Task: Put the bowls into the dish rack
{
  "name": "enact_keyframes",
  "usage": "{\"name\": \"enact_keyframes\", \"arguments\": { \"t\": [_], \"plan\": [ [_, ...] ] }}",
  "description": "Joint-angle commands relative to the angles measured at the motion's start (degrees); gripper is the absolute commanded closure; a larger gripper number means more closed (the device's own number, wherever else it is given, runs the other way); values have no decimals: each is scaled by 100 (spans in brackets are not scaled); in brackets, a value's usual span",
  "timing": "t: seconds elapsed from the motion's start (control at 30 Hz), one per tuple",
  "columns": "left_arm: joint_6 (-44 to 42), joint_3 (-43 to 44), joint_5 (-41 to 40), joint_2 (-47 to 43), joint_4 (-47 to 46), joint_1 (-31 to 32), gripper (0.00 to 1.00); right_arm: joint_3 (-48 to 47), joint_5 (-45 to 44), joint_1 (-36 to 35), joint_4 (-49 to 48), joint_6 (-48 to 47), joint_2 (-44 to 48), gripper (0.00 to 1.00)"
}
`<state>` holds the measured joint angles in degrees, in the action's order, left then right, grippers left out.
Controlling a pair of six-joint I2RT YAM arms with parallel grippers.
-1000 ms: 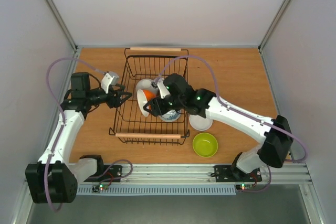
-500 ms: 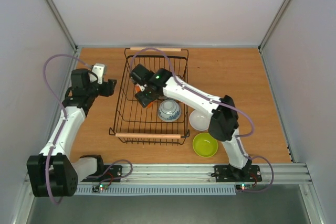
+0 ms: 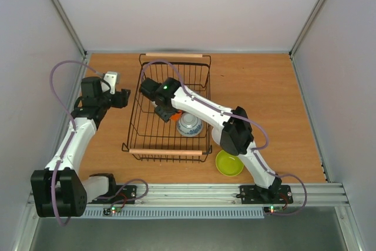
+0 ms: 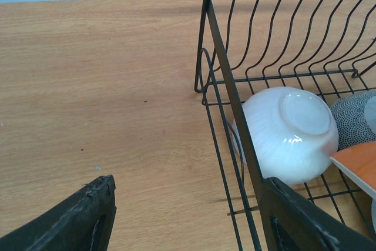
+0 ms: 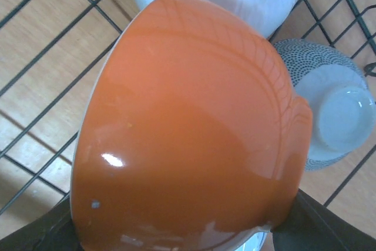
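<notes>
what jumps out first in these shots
The orange bowl fills the right wrist view, held in the right gripper inside the rack, beside a white bowl and an upturned patterned bowl. A lime green bowl sits on the table just right of the rack's near corner.

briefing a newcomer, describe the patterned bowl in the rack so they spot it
Find the black wire dish rack on the wooden table. Inside, by its right wall, a patterned bowl sits base-up. Only it has a fine blue-grey print; the neighbouring white bowl and orange bowl are plain.
</notes>
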<state>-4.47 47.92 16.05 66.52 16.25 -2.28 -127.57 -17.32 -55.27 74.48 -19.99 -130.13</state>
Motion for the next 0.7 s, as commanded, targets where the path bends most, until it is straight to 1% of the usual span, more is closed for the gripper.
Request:
{"name": "enact_keyframes", "arguments": {
  "t": [0.0,0.13,0.27,0.37,0.4,0.43,0.53,0.67],
  "plan": [
    [41,112,-39,19,-321,-21,32,-314,-655,-60,188,-182,-328,99],
    [36,103,-58,9,-329,-20,32,-351,-652,-98,223,-265,-482,99],
    [34,95,-38,27,-341,-19,32,-292,-689,-281,143,-437,-479,99],
    [34,110,-31,36,-321,-19,32,-505,-790,-326,274,-471,-618,98],
    [34,112,-32,30,-317,-23,32,-600,-836,-327,330,-471,-684,97],
    [34,112,-32,21,-311,-26,32,-680,-883,-327,396,-471,-756,92],
    [34,97,-24,-16,-325,-26,32,-832,-994,-364,554,-447,-946,66],
    [25,95,-7,-4,-326,-26,32,-826,-1174,-418,569,-373,-1023,42]
  ]
}}
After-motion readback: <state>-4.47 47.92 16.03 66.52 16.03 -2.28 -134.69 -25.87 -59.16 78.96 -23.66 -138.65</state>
